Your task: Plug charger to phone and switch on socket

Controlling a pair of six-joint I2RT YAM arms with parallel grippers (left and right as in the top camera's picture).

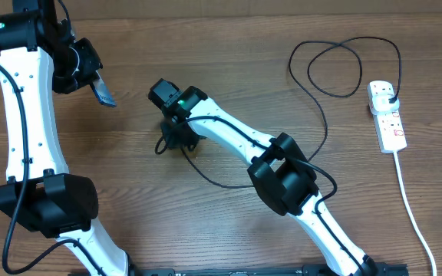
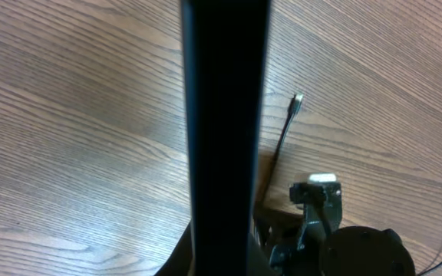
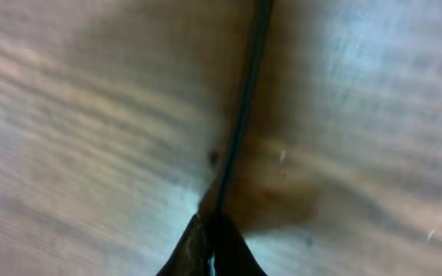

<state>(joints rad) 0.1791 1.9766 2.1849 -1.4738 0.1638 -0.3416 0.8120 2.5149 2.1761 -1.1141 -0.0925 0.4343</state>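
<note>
1 phone [image 1: 104, 93], 1 charger [image 3: 242, 107], 1 socket [image 1: 388, 123] sitting at 3 o'clock; left gripper [image 1: 92, 80] is clamping phone at 10 o'clock, right gripper [image 3: 212, 224] is pinching charger.

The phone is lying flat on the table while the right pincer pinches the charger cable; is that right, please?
Not quite: the phone is not lying flat. It is held raised in the left pincer, as the overhead view shows. The right pincer does pinch the charger cable.
</note>
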